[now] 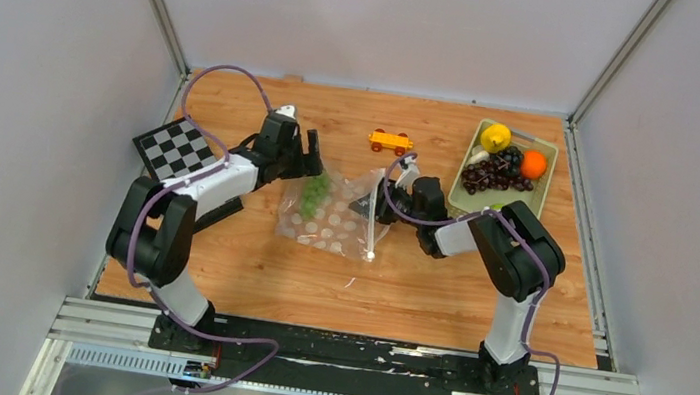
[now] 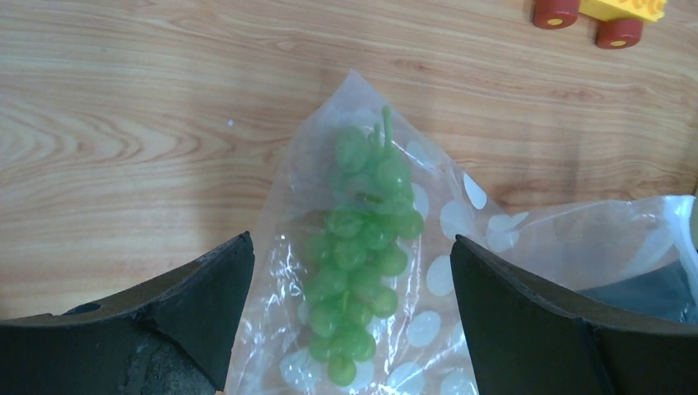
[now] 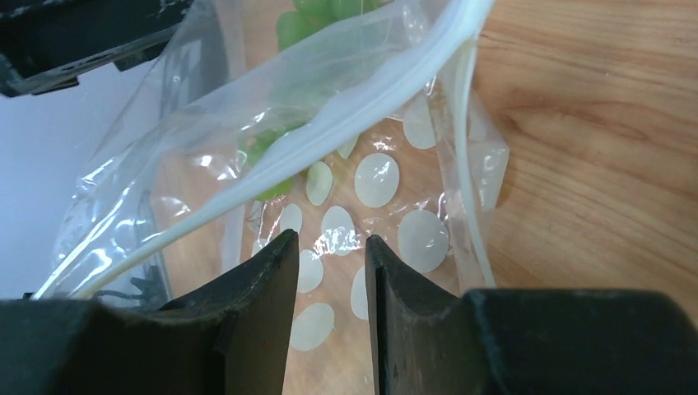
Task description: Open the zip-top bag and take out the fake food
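Note:
The clear dotted zip-top bag (image 1: 333,218) lies in the middle of the table with a green grape bunch (image 2: 362,247) inside near its closed end. My left gripper (image 2: 352,255) is wide open and straddles that end (image 1: 314,165), with the grapes between its fingers and nothing gripped. My right gripper (image 3: 331,239) is at the bag's mouth (image 1: 386,200). Its jaws stand narrowly open, under the lifted white zip strip (image 3: 329,132), with only dotted plastic showing through the gap. More fake food, a lemon (image 1: 496,136), an orange (image 1: 533,165) and purple grapes (image 1: 493,172), sits in a tray (image 1: 540,196).
The green tray stands at the back right. An orange-yellow toy car (image 1: 389,141) sits behind the bag and shows in the left wrist view too (image 2: 601,15). A checkerboard card (image 1: 176,148) lies at the left edge. Walls close in three sides.

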`<state>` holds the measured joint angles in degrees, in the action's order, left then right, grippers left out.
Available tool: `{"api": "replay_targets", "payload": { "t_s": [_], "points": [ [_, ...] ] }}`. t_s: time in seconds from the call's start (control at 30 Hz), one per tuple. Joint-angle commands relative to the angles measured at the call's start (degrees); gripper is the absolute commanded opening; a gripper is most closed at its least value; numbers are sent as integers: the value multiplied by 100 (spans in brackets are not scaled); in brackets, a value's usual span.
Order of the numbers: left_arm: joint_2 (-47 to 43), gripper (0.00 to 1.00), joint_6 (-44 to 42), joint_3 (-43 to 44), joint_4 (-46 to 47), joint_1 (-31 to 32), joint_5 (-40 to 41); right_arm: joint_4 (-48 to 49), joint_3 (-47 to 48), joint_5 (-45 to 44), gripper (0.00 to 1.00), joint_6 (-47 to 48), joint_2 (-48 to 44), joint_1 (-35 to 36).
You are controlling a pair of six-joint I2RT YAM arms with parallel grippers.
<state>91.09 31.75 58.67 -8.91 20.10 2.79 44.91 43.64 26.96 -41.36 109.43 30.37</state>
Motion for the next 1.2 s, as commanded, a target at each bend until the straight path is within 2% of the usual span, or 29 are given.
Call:
{"api": "replay_targets", "payload": {
  "t_s": [0.0, 0.17, 0.37, 0.47, 0.63, 0.73, 1.17],
  "points": [
    [529, 93, -43, 339, 285, -104, -117, 609, 207, 148, 36, -36, 163, 31],
    [692, 80, 91, -12, 781, -292, -96, 679, 198, 130, 38, 38, 264, 36],
    [962, 41, 273, -405, 1344, -357, -644, 888, 190, 158, 39, -9, 398, 44],
    [1057, 26, 373, -694, 1738, -350, -1046, 946, 180, 145, 41, -28, 432, 63],
    [1079, 15, 594, -1180, 2237, -296, -1464, 994, 205, 121, 45, -46, 511, 171],
    [1006, 13, 702, -1432, 2433, -130, -1491, 1032, 239, 150, 45, -38, 559, 232],
    [307, 3, 908, -1941, 2356, 607, -799, 978, 119, 74, 44, 486, 202, 417]
  ]
}}
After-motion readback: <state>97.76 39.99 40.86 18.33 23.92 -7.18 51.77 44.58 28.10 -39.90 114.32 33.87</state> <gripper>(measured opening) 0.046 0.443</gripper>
